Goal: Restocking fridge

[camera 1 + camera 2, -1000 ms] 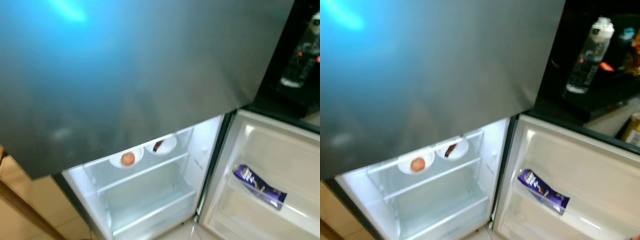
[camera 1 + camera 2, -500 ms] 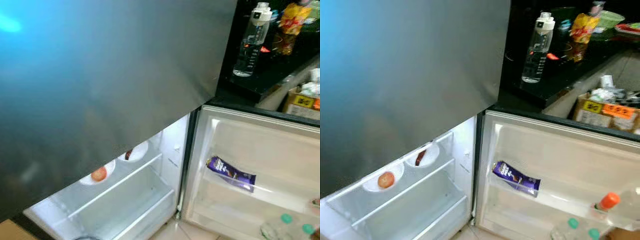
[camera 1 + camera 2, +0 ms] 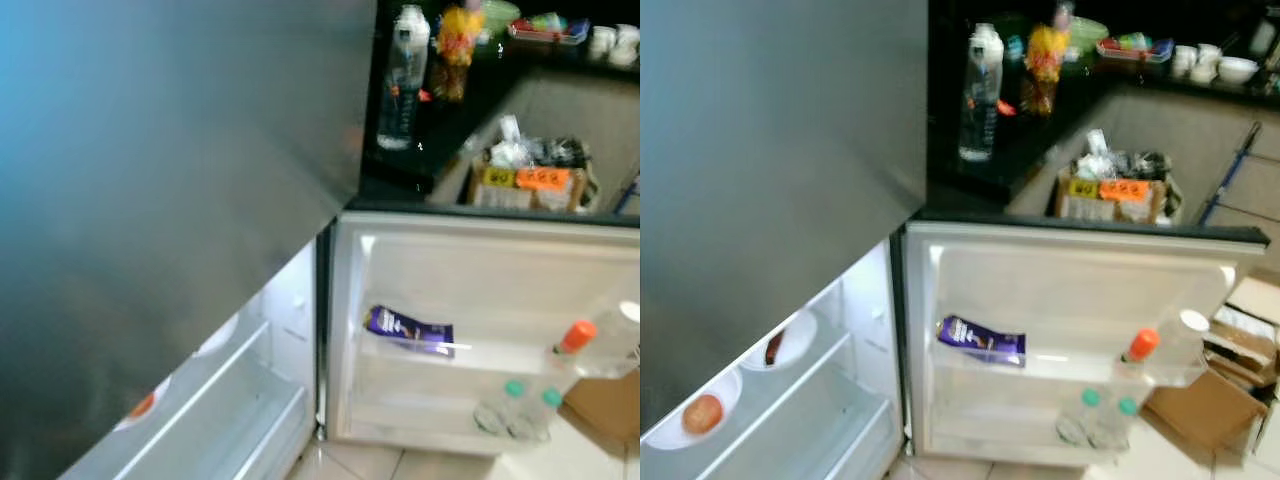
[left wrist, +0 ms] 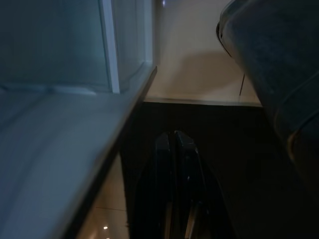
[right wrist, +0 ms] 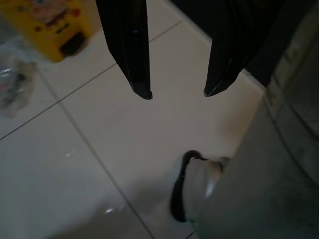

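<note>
Straight ahead stands the fridge (image 3: pixel 780 150), its grey upper door shut and its lower door (image 3: pixel 1080 300) swung wide open to the right, so the lit lower compartment shows on the left. On the glass shelf (image 3: pixel 770 385) inside sit two white bowls side by side — the nearer bowl (image 3: pixel 685 425) holds an apple (image 3: pixel 702 412), the farther bowl (image 3: pixel 780 345) holds something small and dark that I cannot identify. In the open door's upper rack lies a purple packet (image 3: pixel 980 341) on its side, and further right a clear bottle with an orange cap (image 3: pixel 1160 355) leans tilted; below it, two clear bottles with green caps (image 3: pixel 1100 418) stand close together in the bottom rack. Behind the door a dark worktop (image 3: pixel 1030 130) carries a tall clear water bottle (image 3: pixel 980 95), a yellow packet (image 3: pixel 1042 60) just beside it, and white cups (image 3: pixel 1210 62) far back. A cardboard box of groceries (image 3: pixel 1110 185) sits beyond the door, with flat cardboard (image 3: pixel 1205 405) on the tiled floor to the right. The left claw (image 4: pixel 175 144) hangs low by the fridge's edge, fingers pressed together; the right claw (image 5: pixel 174 92) hangs over pale floor tiles (image 5: pixel 99 149), fingers spread with nothing between them — a yellow container (image 5: pixel 52 25) lies on the floor nearby
</note>
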